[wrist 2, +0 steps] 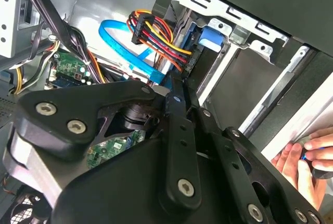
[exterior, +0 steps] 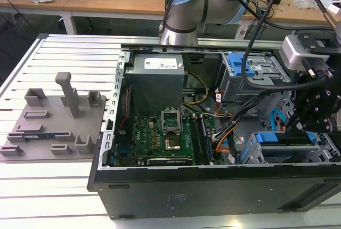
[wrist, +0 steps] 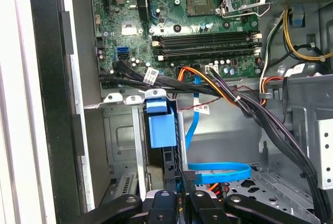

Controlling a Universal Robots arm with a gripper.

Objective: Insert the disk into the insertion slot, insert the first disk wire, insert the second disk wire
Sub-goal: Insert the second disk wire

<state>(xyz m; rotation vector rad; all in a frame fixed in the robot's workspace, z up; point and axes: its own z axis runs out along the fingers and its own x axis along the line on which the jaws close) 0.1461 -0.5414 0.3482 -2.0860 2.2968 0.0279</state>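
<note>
Ext. view, nearest: black wall of the open PC case (exterior: 213,186), lying on a slotted table (exterior: 48,191). Just behind that wall, at 4 o'clock, is the insertion slot (exterior: 249,153), a grey perforated cage. The disk (exterior: 266,137) sits in it, its blue caddy end showing at the cage mouth.

The gripper (exterior: 292,127) hangs over that cage at 3 o'clock. In both wrist views its fingers (wrist: 188,182) are nearly closed, tips right at the caddy's edge. Something's most likely pinched between them.

Just past the tips, first wrist view: a flat blue data cable (wrist: 218,172) looped beside the caddy. Second wrist view: a black power plug (wrist 2: 139,30) w/ red, yellow and orange wires, hanging close to the cage. Whether it's seated, can't tell. A person's hand (wrist 2: 304,164) is outside the case wall.

Further in: green motherboard (exterior: 160,133) at centre, grey power supply (exterior: 157,77) behind it, taller cage w/ blue latch (exterior: 250,74) at 2 o'clock. Grey fixture plate (exterior: 53,117) at 9 o'clock, right beside the case. Arm (exterior: 184,5) at 12 o'clock.
</note>
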